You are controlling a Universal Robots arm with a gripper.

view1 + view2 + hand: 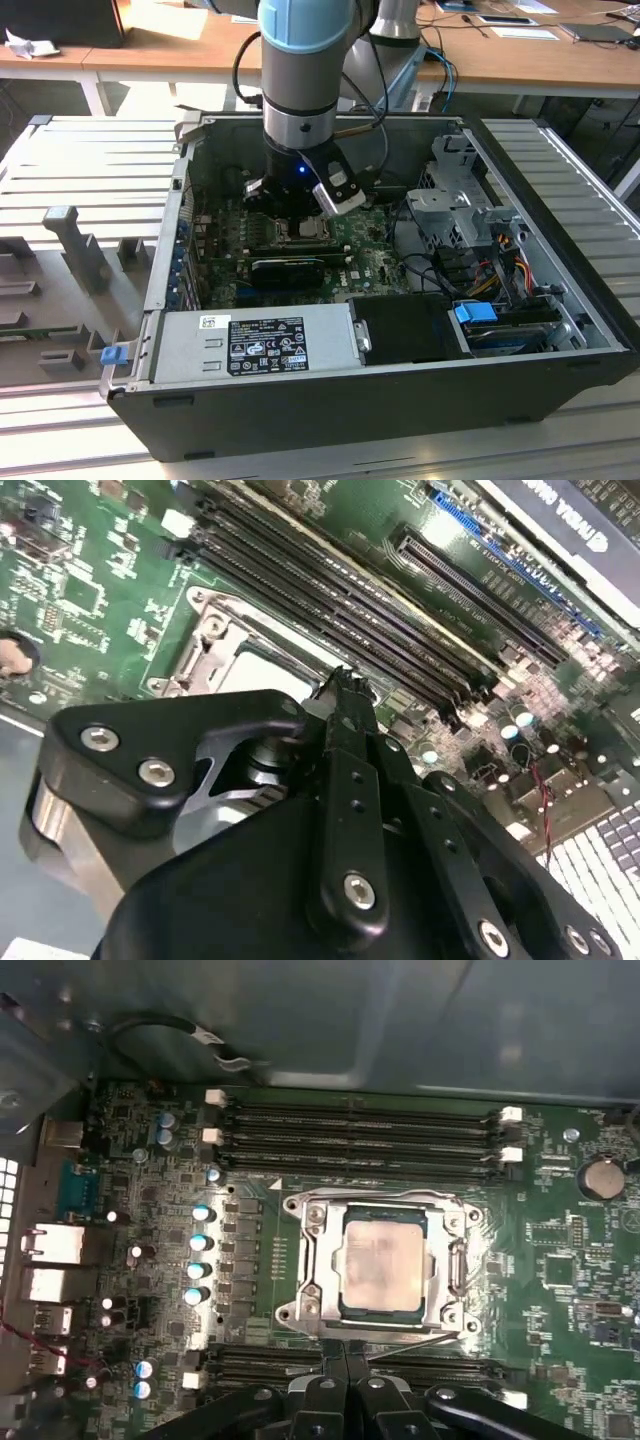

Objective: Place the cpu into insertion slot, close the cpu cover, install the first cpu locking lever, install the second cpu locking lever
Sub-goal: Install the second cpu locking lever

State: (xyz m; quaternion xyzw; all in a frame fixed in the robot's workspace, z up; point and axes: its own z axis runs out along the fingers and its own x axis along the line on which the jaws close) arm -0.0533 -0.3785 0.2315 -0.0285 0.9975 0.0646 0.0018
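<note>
In the first wrist view the cpu point(381, 1265) lies flat in the insertion slot point(303, 230), its pale metal face showing through the window of the cpu cover point(318, 1260). The cover lies down flat over the chip. One thin locking lever point(458, 1265) runs along one side of the cover, and another point(420, 1334) runs along the side nearest the fingers. My gripper point(347, 1352) is shut, its black fingertips point(345, 695) pressed together right at the edge of the socket by that nearer lever. I cannot tell whether they touch it. In the exterior view the gripper point(298, 215) hangs straight down over the socket.
The motherboard lies inside an open computer case point(560, 300). Long memory slots point(360, 1125) flank the socket, with several capacitors point(200, 1242) beside it. A black finned card point(288, 268), a power supply point(255, 345) and a drive cage point(455, 195) with cables surround the work spot.
</note>
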